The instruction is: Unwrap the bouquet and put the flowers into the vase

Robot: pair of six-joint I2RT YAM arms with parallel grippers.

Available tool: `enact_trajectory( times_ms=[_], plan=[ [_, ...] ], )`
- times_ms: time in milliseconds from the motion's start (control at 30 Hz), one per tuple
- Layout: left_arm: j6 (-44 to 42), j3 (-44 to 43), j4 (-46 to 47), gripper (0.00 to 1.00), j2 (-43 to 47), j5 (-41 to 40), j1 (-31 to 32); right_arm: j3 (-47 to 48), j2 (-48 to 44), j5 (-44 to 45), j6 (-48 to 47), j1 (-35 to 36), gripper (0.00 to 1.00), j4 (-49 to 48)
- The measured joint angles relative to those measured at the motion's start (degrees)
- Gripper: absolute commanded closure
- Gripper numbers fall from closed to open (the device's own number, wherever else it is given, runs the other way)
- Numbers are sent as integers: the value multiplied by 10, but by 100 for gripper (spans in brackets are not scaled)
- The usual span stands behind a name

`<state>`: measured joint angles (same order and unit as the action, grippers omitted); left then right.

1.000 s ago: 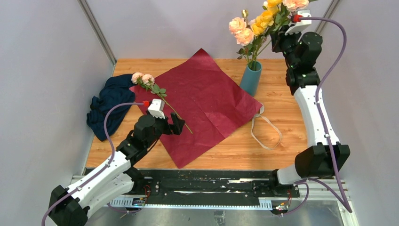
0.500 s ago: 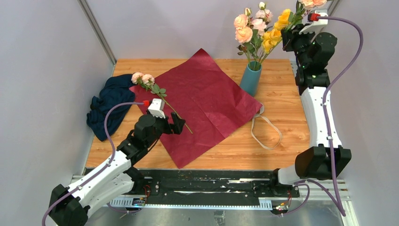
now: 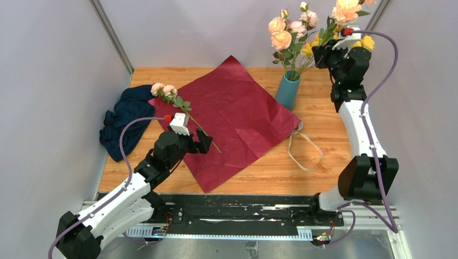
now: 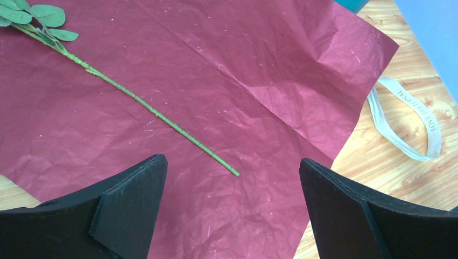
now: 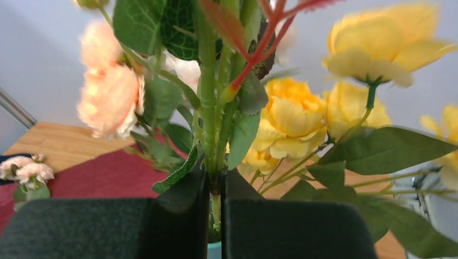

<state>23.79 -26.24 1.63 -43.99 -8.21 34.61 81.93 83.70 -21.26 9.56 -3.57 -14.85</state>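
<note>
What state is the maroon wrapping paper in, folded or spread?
Spread: the wrapping paper lies flat on the table, one flower across it.

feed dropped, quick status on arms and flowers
Left gripper open above the paper. Right gripper shut on flower stems over the vase. Single flower lies on the paper. Nothing blocking.

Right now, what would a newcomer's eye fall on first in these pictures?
First, the bunch of pink and yellow roses at the far right, stems in the small teal-blue vase, with the right gripper shut on them. Then the dark maroon wrapping paper spread flat mid-table, one pink rose lying on it near the open left gripper.
</note>
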Motion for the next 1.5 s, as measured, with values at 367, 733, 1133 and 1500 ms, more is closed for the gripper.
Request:
enact_trajectory(
  times_ms=[367, 733, 1133, 1500],
  plan=[
    [0, 0, 0, 1, -1, 0, 0, -63, 59, 14, -19, 40, 100, -37],
    [0, 10, 0, 1, 4, 0, 0, -71, 83, 30, -32, 69, 58, -95],
    [2, 11, 1, 1, 10, 2, 0, -94, 85, 35, -22, 76, 40, -78],
    [38, -20, -43, 1, -28, -53, 0, -164, -39, 54, -30, 85, 20, -54]
  ],
)
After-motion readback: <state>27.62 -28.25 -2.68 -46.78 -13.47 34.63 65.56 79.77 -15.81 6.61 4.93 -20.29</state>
